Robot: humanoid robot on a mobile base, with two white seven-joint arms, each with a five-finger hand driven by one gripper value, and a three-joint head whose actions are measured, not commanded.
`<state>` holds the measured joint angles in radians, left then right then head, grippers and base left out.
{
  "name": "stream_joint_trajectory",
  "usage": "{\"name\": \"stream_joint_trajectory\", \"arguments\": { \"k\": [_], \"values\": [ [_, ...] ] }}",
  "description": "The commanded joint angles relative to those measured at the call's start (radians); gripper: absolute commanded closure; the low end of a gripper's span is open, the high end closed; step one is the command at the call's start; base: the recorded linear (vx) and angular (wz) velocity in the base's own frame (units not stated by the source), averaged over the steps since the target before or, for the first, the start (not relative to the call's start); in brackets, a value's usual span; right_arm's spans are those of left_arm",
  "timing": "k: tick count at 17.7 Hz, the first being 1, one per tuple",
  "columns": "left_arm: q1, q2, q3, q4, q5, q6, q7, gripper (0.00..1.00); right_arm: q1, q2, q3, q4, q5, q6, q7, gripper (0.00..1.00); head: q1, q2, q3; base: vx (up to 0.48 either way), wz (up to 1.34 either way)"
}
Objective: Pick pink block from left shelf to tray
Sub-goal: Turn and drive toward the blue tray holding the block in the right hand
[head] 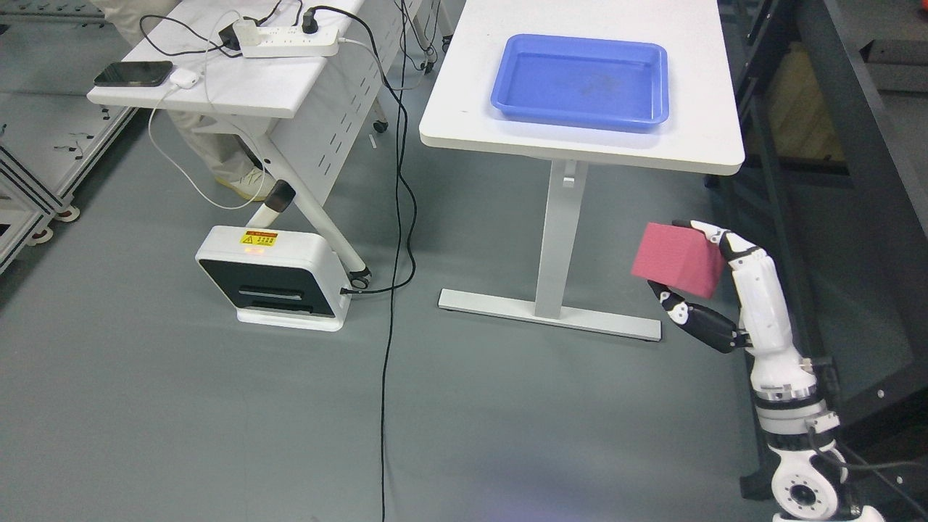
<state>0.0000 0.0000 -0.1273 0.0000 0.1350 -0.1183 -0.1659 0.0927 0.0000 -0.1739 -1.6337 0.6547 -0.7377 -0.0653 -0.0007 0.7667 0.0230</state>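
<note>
My right hand is shut on a pink block, held between fingers on top and thumb below, low at the right, in front of and below the white table. The blue tray sits empty on that table, up and to the left of the block. The right arm comes in from the lower right corner. The left arm is out of view.
A dark frame stands close to the right of my arm. The table's foot lies on the floor left of the block. A white floor unit, a black cable and a second table with power strip and phone are at left.
</note>
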Motion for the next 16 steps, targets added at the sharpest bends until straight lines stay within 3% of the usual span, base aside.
{"name": "stream_joint_trajectory", "arguments": {
  "k": [1, 16],
  "values": [
    [0.020, 0.017, 0.000, -0.017, 0.000, 0.000, 0.000, 0.00, -0.001, -0.017, -0.001, 0.000, -0.010, -0.005, -0.004, 0.95, 0.0000, 0.000, 0.000, 0.193, 0.02],
    [0.020, 0.017, 0.000, -0.017, 0.000, 0.000, 0.000, 0.00, 0.021, -0.017, 0.028, 0.000, 0.013, -0.006, 0.038, 0.95, 0.0000, 0.000, 0.000, 0.203, 0.00]
  ]
}}
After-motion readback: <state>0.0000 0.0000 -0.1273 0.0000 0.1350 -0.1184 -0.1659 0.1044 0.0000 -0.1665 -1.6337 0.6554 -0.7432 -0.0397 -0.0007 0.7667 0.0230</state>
